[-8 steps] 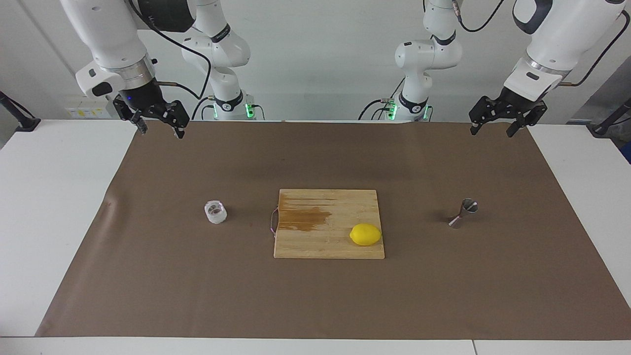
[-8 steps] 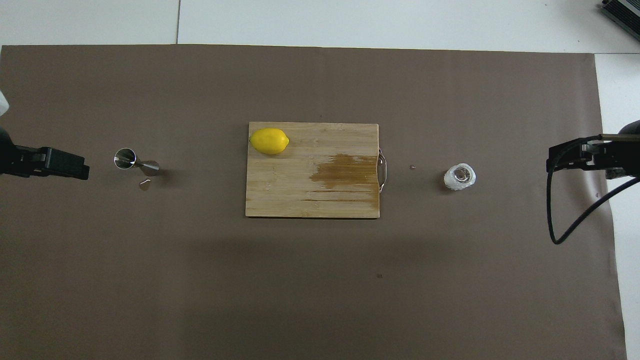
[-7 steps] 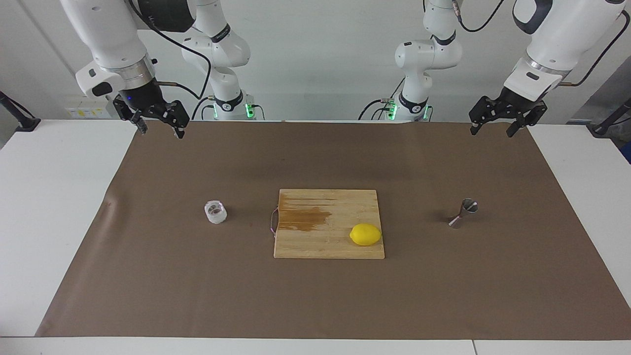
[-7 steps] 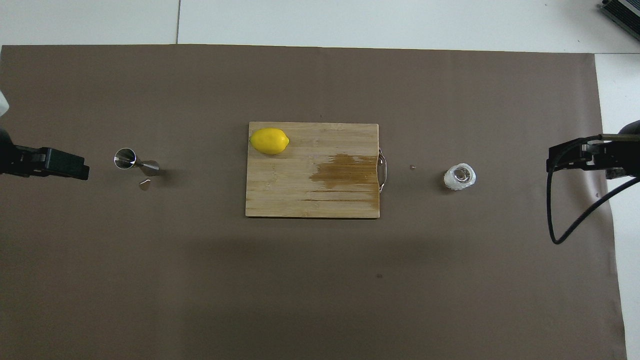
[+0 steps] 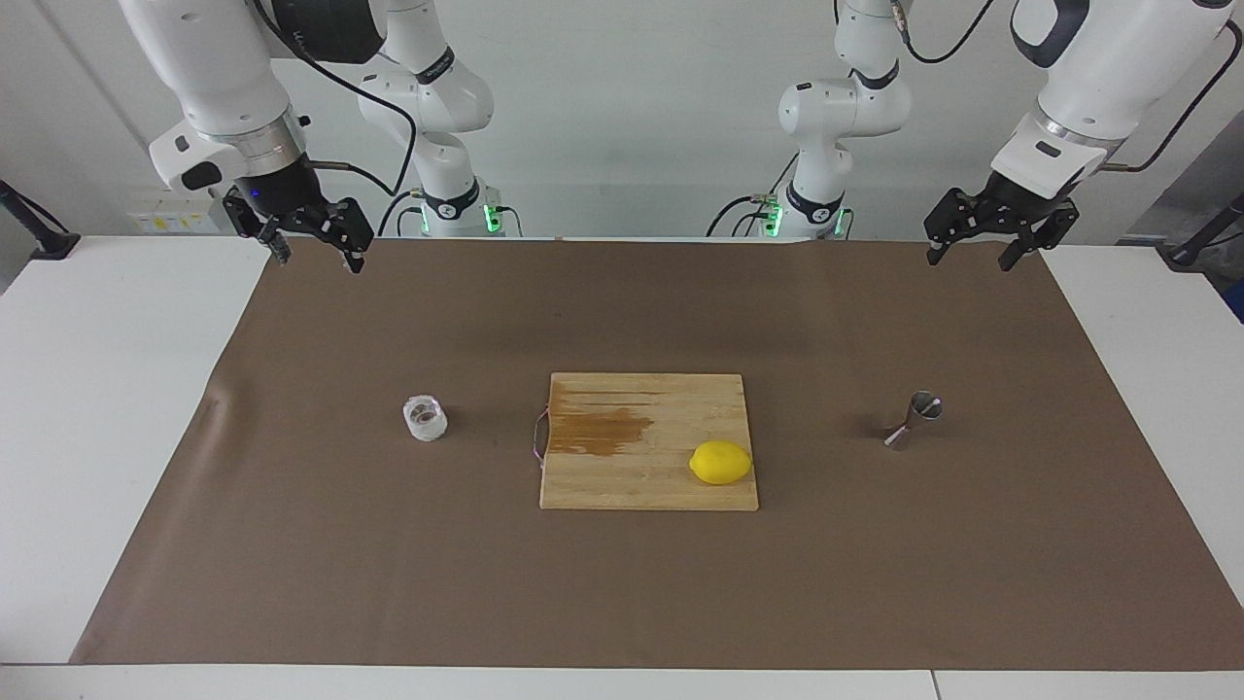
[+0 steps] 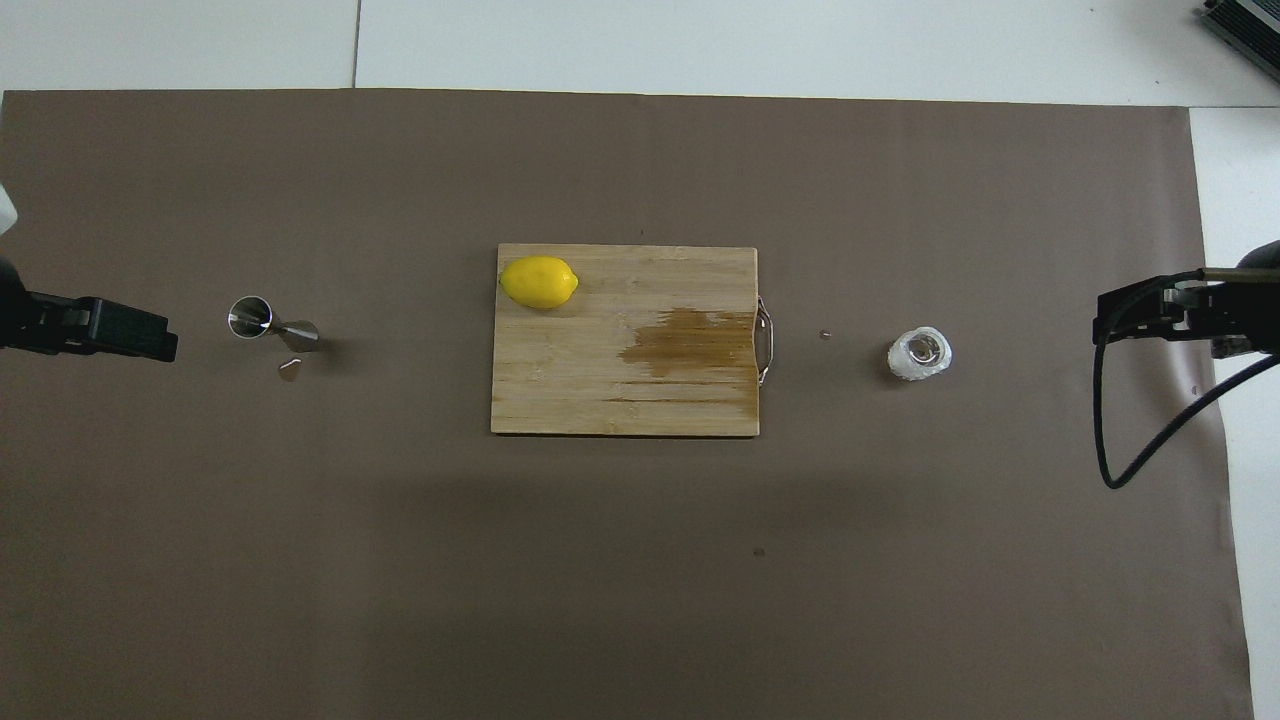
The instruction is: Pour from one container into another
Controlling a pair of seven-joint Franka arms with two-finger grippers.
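Standing upright: glass cup (image 5: pixel 425 418), right arm's end; steel jigger (image 5: pixel 914 419), left arm's end; left gripper (image 5: pixel 975 251), right gripper (image 5: pixel 316 254) raised, released, empty.

one cup (image 5: pixel 425 418), one jigger (image 5: pixel 914 420), one lemon (image 5: pixel 720 463)

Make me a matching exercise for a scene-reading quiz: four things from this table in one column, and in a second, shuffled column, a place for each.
Things:
1. glass cup
2. jigger
3. lemon
4. cutting board

Places:
A. on the cutting board, at the corner toward the left arm's end and farther from the robots
B. on the brown mat, beside the board toward the right arm's end
C. at the middle of the brown mat
D. on the brown mat, toward the left arm's end of the table

Pairs: 1-B, 2-D, 3-A, 4-C
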